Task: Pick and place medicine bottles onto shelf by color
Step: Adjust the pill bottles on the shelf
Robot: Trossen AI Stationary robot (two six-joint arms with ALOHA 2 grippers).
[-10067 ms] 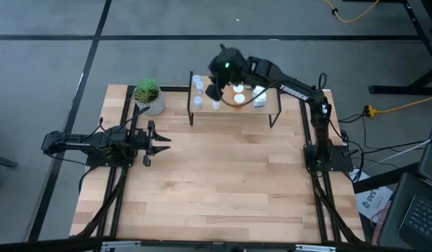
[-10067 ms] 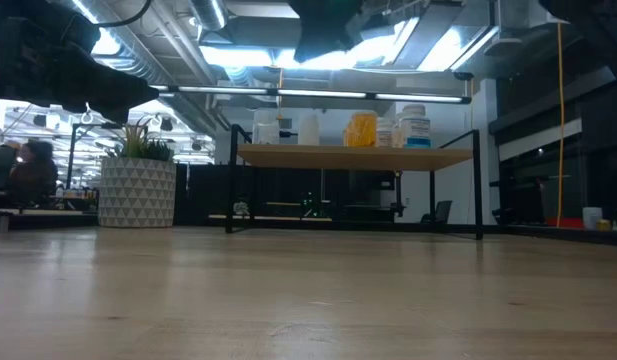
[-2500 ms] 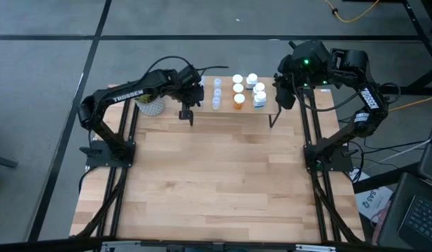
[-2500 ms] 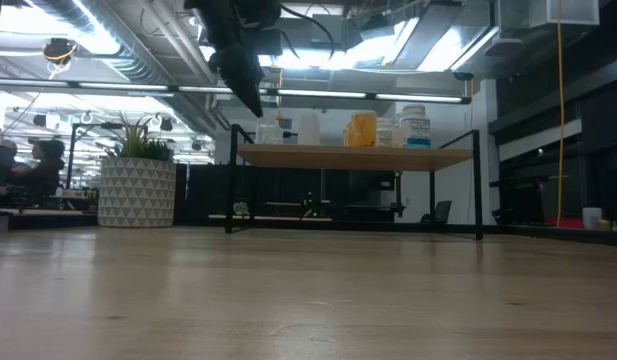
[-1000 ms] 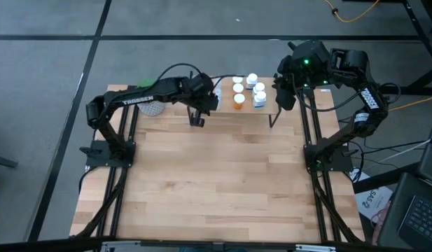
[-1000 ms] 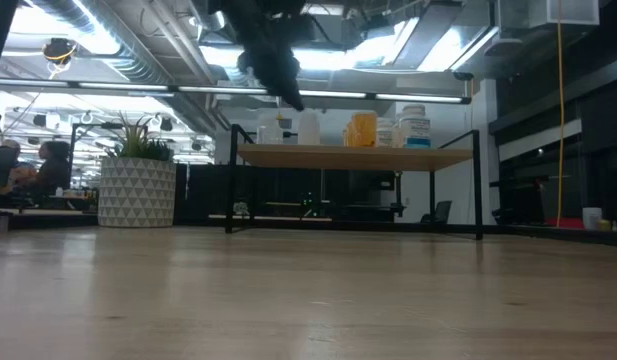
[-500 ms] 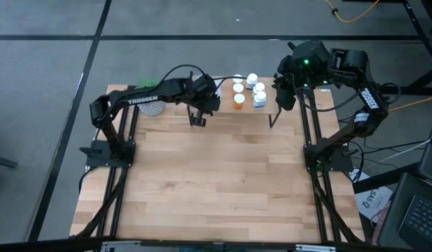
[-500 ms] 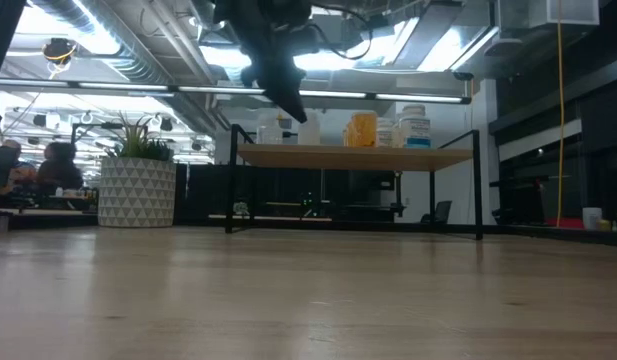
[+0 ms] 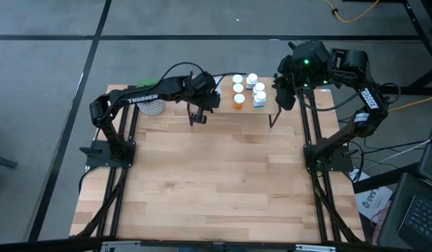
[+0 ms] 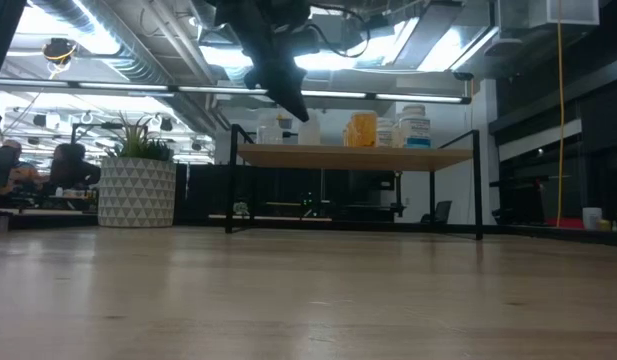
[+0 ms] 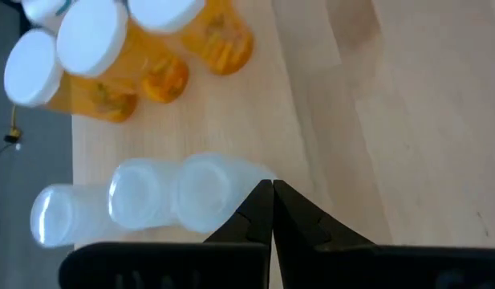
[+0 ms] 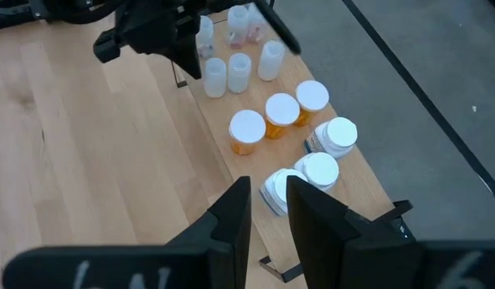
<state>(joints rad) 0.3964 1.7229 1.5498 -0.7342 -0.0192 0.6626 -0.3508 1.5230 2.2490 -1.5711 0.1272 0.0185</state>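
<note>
Light-wood table (image 9: pixel 216 182) on grey floor; the low view shows an industrial room with ceiling lights behind. Shelf (image 9: pixel 230 110) stands at the table's 12 o'clock edge, plant (image 9: pixel 151 106) at its 9 o'clock. The table's near half is bare.

Right wrist view count on shelf: six clear bottles (image 12: pixel 214 77), three orange bottles (image 12: pixel 248 131), three white bottles (image 12: pixel 321 171); clear at the plant end, white at the other end.

Left gripper (image 9: pixel 197 116) hovers over the shelf's clear-bottle end, jaws pressed together, holding nothing. Right gripper (image 9: pixel 283 98) waits raised at the shelf's 3 o'clock end, jaws slightly parted, empty.
</note>
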